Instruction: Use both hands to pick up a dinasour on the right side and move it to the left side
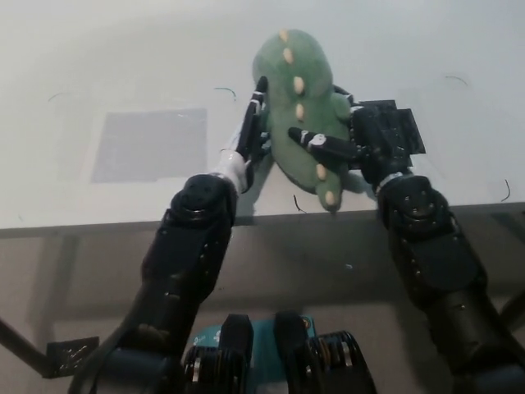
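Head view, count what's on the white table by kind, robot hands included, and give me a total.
Green plush dinosaur with cream spikes: 1, clasped between the hands
Grey square patch on the white table: 1
Robot hands: 2, left hand and right hand
Black patch on the white table: 1, partly behind the right hand
Total: 5
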`<state>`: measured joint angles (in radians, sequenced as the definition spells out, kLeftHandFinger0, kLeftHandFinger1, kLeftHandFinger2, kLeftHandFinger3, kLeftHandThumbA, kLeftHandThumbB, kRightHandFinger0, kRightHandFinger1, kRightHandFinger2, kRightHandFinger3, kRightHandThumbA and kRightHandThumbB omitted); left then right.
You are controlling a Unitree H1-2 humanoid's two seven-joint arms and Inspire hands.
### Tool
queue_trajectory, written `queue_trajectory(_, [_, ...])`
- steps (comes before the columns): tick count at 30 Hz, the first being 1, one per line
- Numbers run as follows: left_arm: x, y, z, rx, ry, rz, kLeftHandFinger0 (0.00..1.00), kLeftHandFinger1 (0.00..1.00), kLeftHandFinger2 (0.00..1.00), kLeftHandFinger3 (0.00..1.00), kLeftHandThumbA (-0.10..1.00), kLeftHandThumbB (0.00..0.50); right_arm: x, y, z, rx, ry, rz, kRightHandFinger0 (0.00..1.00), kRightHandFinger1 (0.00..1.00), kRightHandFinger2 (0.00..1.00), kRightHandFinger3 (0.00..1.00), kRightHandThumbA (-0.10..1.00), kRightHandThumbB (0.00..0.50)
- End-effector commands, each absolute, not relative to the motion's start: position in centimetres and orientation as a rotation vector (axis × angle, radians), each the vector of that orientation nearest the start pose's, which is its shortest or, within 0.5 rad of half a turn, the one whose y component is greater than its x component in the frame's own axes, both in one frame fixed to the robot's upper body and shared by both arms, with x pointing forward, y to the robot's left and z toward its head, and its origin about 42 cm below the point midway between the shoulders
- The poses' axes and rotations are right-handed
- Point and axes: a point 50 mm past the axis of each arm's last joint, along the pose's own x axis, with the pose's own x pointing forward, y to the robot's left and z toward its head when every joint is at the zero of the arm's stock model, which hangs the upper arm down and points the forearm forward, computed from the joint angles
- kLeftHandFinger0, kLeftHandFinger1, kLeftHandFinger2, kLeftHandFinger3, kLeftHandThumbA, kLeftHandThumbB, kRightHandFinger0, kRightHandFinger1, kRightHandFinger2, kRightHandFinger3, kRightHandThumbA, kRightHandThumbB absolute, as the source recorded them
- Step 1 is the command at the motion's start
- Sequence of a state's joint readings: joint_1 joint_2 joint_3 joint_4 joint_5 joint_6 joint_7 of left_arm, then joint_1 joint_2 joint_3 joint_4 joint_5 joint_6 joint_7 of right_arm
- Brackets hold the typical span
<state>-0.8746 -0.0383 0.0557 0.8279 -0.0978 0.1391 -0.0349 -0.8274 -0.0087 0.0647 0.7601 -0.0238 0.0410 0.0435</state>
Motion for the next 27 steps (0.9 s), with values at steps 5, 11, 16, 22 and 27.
queue_trajectory(5, [49.7, 14.6, 20.6, -0.100, 0.071, -0.237, 1.00, 1.00, 1.00, 1.00, 1.00, 0.132, 49.5, -1.7, 21.6, -0.160, -0.041, 0.481, 1.00, 1.00, 1.00, 1.00, 1.00, 0.183])
queue_trajectory(11, [47.1, 17.8, 17.9, -0.113, 0.074, -0.183, 1.00, 1.00, 1.00, 1.00, 1.00, 0.057, 47.4, 1.1, 20.1, -0.169, 0.000, 0.554, 1.00, 1.00, 1.00, 1.00, 1.00, 0.125])
queue_trajectory(16, [45.7, 19.4, 16.7, -0.126, 0.067, -0.159, 1.00, 1.00, 1.00, 1.00, 1.00, 0.163, 46.3, 2.3, 19.9, -0.180, 0.015, 0.603, 1.00, 1.00, 1.00, 1.00, 1.00, 0.123])
queue_trajectory(22, [44.4, 20.8, 16.2, -0.133, 0.061, -0.135, 1.00, 1.00, 1.00, 1.00, 1.00, 0.112, 45.5, 3.7, 19.8, -0.192, -0.002, 0.648, 1.00, 1.00, 1.00, 1.00, 1.00, 0.012])
queue_trajectory(27, [43.6, 21.7, 16.8, -0.151, 0.038, -0.124, 1.00, 1.00, 1.00, 1.00, 1.00, 0.076, 45.1, 4.2, 20.1, -0.252, -0.031, 0.658, 1.00, 1.00, 1.00, 1.00, 1.00, 0.063])
